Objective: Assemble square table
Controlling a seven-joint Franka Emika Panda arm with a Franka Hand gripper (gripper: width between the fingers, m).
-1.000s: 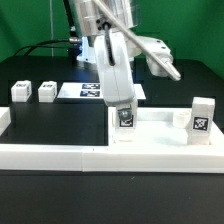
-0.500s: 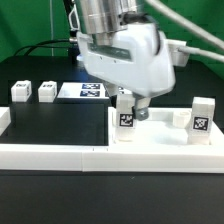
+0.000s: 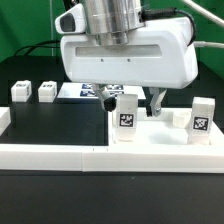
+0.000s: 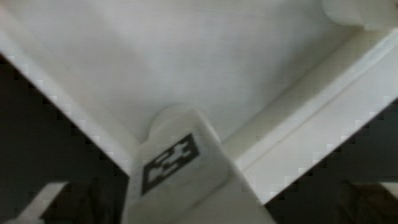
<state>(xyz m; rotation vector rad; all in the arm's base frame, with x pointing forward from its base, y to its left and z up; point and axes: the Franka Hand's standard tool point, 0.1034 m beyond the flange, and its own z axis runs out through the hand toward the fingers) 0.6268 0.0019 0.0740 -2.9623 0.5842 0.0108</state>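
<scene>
On the black table (image 3: 55,125) the white tabletop (image 3: 160,130) is laid. Above its corner at the exterior view's left the tool (image 3: 131,101) is held with fingers apart, clamped on nothing. One leg (image 3: 127,116) is stood upright on that corner, a second leg (image 3: 200,116) at the tabletop's other end.

Arm (image 3: 108,14) hangs vertical, close in exterior view; gripper (image 3: 132,101) pointing down, jaws spread wide apart.
</scene>
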